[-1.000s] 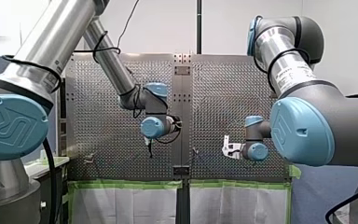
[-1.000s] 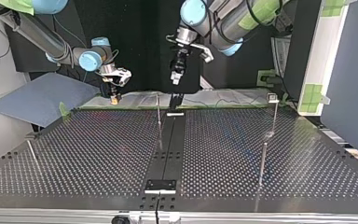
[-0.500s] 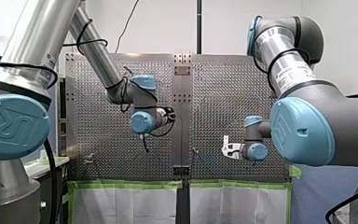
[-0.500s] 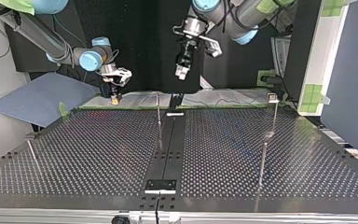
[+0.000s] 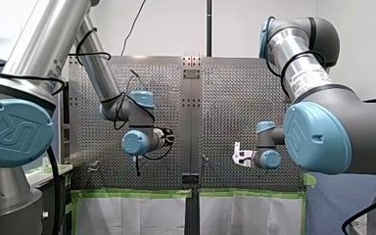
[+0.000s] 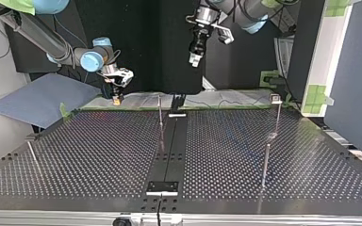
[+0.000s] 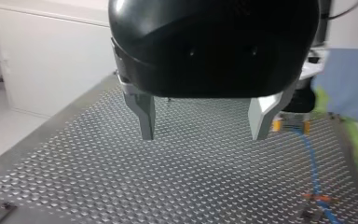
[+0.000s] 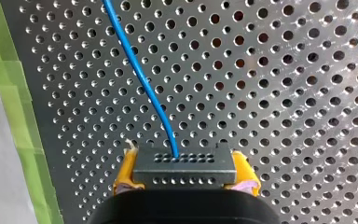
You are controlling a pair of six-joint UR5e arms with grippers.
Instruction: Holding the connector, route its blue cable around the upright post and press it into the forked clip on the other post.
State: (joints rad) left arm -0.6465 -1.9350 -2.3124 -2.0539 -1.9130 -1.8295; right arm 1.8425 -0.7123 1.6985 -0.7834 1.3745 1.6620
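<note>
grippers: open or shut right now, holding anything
Left gripper: open, holding nothing.
Right gripper: shut on the connector, blue cable running out of it.

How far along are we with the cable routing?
Done: my right claw grips the connector. In hand: nothing yet; the blue cable trails loose across the table, and my left claw hangs open, empty, above it. Left: routing round the post and clipping it in.
</note>
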